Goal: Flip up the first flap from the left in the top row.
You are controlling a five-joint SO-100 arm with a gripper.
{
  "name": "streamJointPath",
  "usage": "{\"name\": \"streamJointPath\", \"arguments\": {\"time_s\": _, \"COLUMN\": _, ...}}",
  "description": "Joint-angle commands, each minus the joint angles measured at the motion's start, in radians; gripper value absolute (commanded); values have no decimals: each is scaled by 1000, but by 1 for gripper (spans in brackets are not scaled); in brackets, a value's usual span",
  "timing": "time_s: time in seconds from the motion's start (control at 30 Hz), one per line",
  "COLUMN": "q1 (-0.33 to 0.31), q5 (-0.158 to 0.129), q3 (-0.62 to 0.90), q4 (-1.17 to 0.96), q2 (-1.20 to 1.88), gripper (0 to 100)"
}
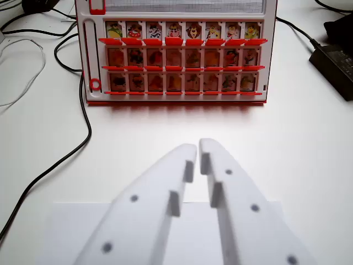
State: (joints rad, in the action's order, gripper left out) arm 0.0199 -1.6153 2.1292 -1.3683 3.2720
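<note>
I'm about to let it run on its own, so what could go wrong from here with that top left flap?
1. The flaps on the game board sit tightly side by side, so the gripper could catch the neighbour of the top left flap.
2. The black cable lies just beside the board's left edge and may snag the arm.
3. A push could slide the board across the smooth table.

Bright, even light; soft shadows on the table (309, 143); near hand (198, 148) blurred.
</note>
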Motion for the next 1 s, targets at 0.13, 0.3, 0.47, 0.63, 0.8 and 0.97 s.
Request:
{"name": "streamJointPath", "arguments": {"time_s": 0.13, "q1": -124, "q5": 58, "q3": -29, "q4": 114, "q2": 0, "gripper": 0}}
{"name": "streamJointPath", "arguments": {"time_s": 0.3, "q1": -66, "q5": 61, "q3": -43, "q4": 114, "q2": 0, "gripper": 0}}
{"name": "streamJointPath", "arguments": {"time_s": 0.47, "q1": -48, "q5": 66, "q3": -14, "q4": 149, "q2": 0, "gripper": 0}}
{"name": "streamJointPath", "arguments": {"time_s": 0.63, "q1": 23, "q5": 72, "q3": 49, "q4": 216, "q2": 0, "gripper": 0}}
{"name": "streamJointPath", "arguments": {"time_s": 0.8, "q1": 69, "q5": 75, "q3": 83, "q4": 242, "q2": 0, "gripper": 0}}
{"name": "streamJointPath", "arguments": {"time_s": 0.97, "q1": 71, "q5": 80, "q3": 58, "q4": 199, "q2": 0, "gripper": 0}}
